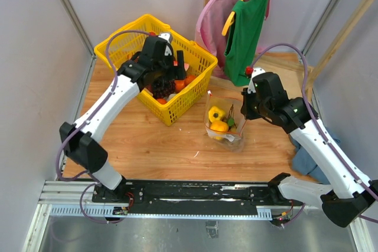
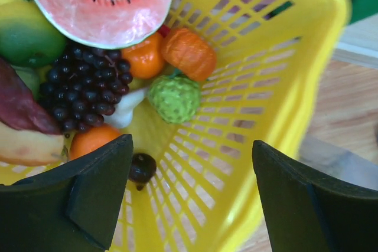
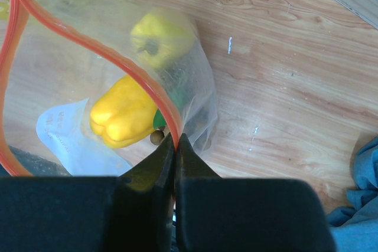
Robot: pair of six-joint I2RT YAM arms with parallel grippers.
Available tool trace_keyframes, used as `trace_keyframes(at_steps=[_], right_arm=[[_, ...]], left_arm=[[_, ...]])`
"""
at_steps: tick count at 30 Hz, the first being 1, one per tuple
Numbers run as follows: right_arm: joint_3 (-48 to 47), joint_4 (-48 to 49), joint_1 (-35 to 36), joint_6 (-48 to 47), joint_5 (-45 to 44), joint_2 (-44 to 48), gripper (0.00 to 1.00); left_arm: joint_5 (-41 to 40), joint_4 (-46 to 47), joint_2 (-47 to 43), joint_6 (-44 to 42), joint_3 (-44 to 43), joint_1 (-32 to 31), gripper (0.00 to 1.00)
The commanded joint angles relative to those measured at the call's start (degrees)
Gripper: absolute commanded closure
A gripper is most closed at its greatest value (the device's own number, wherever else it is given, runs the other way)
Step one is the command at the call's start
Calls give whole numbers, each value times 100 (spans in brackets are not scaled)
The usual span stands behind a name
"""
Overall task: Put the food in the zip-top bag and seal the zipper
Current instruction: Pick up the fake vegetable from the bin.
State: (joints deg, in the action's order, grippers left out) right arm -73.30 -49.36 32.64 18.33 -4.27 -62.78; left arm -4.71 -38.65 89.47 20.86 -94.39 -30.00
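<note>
The clear zip-top bag point(image 1: 224, 123) stands open on the table with yellow peppers point(image 3: 127, 112) and something green point(image 1: 219, 126) inside. My right gripper point(image 3: 175, 140) is shut on the bag's orange-red zipper strip point(image 3: 121, 62) at the mouth's right end and holds it up. My left gripper point(image 2: 192, 187) is open and empty above the inside of the yellow basket point(image 2: 248, 81). Below it lie a green bumpy ball point(image 2: 175, 98), a dark grape bunch point(image 2: 88, 92), oranges point(image 2: 143, 57) and a small dark fruit point(image 2: 142, 168).
The yellow mesh basket point(image 1: 195, 57) stands at the back left with a watermelon slice point(image 2: 100, 4) and other toy food. Clothes on hangers point(image 1: 248, 22) hang at the back. A blue cloth point(image 1: 313, 160) lies by the right arm.
</note>
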Motion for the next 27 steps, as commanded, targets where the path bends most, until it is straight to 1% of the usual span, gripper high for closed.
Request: trace_keyframes(at_steps=[1,6,9,17,21,27], right_arm=[[74,148,89,24,23,77,99],[105,199,91,-8,89,26,99],[94,208,93,-37,99,8,99],[167,283,88,-55,140,24,98],[201,337,85,-48,194,26,98],[209,346,91,-57,180,25,98]], left_arm=[[454,221,607,-10,-53,214,13],[818,480,1303,21,-8,374,10],[1134,606,1683,39,-3,389,9],[1585,871,2476,22,75,422,8],[1745,898,2838,-9,61,442,9],[2022,1002,3138,16,216,438,13]])
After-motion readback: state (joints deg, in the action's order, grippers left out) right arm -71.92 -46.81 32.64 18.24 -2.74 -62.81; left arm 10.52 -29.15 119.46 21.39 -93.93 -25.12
